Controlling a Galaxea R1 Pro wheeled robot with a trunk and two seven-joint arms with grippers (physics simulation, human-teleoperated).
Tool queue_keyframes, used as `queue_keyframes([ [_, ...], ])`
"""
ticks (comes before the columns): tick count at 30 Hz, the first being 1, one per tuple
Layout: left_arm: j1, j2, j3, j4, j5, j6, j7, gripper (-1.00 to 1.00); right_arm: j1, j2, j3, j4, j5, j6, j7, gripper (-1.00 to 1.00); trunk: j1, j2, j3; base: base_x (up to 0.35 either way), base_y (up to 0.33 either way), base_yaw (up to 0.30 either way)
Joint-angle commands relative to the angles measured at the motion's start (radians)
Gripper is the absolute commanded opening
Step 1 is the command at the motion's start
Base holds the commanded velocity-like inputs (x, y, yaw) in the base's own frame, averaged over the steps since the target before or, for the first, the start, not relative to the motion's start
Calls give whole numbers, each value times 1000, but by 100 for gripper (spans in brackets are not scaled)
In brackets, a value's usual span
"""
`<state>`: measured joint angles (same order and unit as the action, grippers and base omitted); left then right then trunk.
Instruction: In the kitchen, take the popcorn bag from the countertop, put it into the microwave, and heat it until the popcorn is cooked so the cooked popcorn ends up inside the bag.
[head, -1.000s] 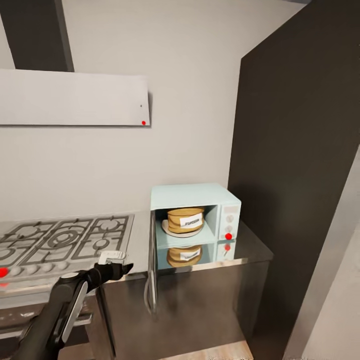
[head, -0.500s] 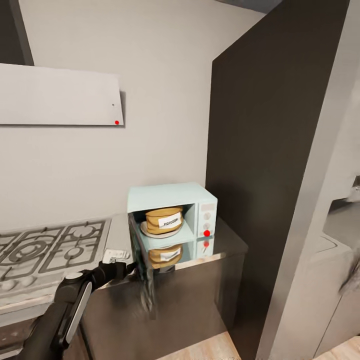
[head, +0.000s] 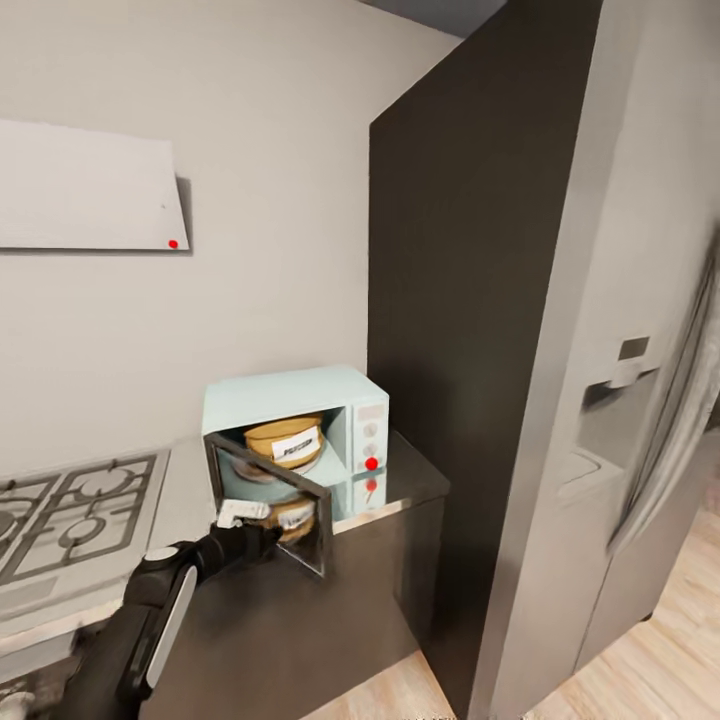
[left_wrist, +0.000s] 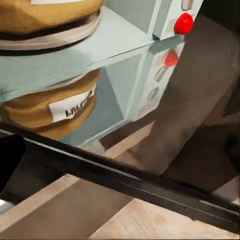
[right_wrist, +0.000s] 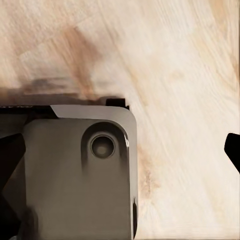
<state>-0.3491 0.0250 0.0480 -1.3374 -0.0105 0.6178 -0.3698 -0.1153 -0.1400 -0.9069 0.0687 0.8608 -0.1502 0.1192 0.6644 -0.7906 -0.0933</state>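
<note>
Popcorn bag (head: 284, 442) sits inside the microwave (head: 300, 425), its half-swung door (head: 268, 503) just beyond my left gripper (head: 243, 514), whose grip I can't make out

Your left tool (head: 243, 527) presses against the door (head: 270, 500), so you cannot tell how its jaws stand. The door hides little of the bag (head: 284, 443) behind it. The label (head: 296, 448) reads POPCORN. The hob (head: 70, 505) is cut off by the picture's edge.
</note>
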Motion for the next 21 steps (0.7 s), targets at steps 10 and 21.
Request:
queue_keyframes([
  [10,-1,-46,-56,6,1,5,-3,100,-1,-1,-6,4,3,-6,1,100,0,-1,-2,0,0,-291],
  [21,-1,-45,-54,4,1,4,91,100,-1,-1,-6,3,3,-9,0,100,0,-1,-2,284,0,-77],
])
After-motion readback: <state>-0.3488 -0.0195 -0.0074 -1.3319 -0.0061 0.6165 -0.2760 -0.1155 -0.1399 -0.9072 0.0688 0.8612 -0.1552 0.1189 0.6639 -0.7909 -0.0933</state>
